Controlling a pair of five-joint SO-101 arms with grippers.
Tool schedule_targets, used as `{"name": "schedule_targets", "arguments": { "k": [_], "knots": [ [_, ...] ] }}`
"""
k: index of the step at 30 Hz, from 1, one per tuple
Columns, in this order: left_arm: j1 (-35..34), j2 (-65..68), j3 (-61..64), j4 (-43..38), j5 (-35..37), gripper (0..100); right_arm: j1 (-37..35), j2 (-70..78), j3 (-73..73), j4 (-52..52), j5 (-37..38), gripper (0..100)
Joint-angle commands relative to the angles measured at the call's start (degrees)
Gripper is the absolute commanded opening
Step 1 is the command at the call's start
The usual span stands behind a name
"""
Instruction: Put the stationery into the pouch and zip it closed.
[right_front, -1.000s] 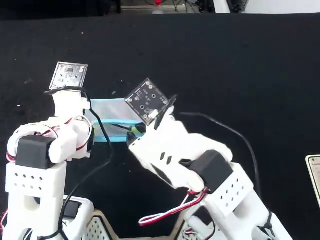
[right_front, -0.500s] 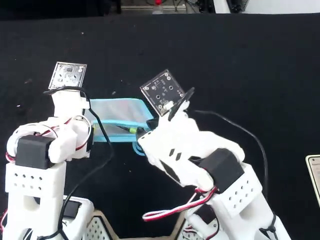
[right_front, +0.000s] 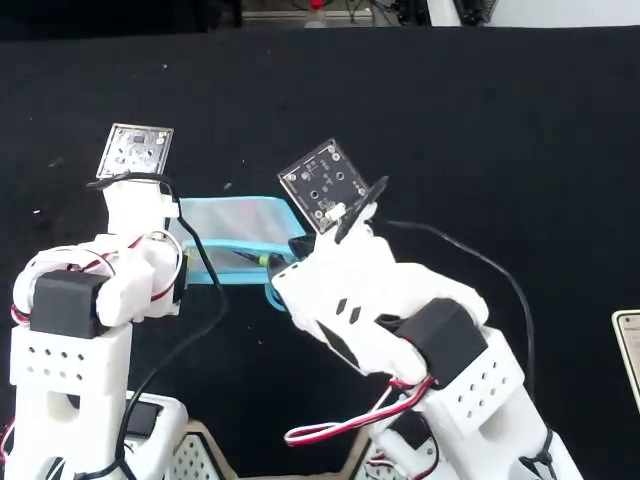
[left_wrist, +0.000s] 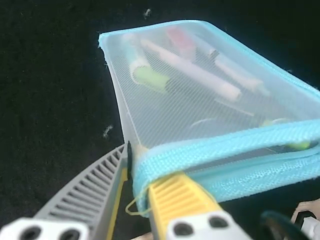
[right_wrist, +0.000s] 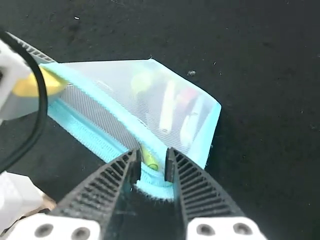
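Pouch (left_wrist: 190, 100) held at both ends, left pincer (left_wrist: 137, 185) clenched on 1 corner; right pincer (right_wrist: 150, 167), angled down, gripping zip end

Overall light: bright and even across the high view; the white arms (right_front: 380, 300) stand out hard against the black table (right_front: 500, 130).
Source: overhead, judging by the arms' upper faces, which are the palest.
Shadows: the table soaks them up; the slit between the fingers of the right gripper (right_wrist: 150, 165) is dark.
Glare: just ahead of the left gripper (left_wrist: 134, 165) the mesh of the pouch (left_wrist: 200, 105) carries a milky sheen that veils the pens inside.
Contrast: beyond the right gripper the mesh glows pale against near-black cloth.
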Motion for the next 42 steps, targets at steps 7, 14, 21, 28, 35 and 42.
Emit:
{"name": "schedule_targets", "arguments": {
  "k": [7,14,21,28,35,42],
  "knots": [
    [-2.2,-0.8,-1.3,-0.4,-0.6,3,5.2,0.1,-0.5,-2.9,-0.5,9.3],
    [-12.3,-0.8,-0.7,-5.6,-0.5,3,6.1,-4.6,-0.5,-3.1,-0.2,9.3],
    [-13.1,-0.8,-0.7,-5.8,-0.2,3,3.6,-10.2,0.0,-2.8,7.5,9.3],
    [-13.1,-0.8,-0.7,-5.7,-0.2,3,-4.0,-10.4,8.8,-1.3,19.9,9.3],
    [-13.4,-0.8,-0.7,-5.5,-0.4,3,-4.0,-10.4,23.0,-15.5,20.2,12.7],
    [-13.5,-0.8,-0.7,-5.5,-0.4,3,-3.9,-10.4,23.9,-15.5,26.1,19.4]
  ]
}}
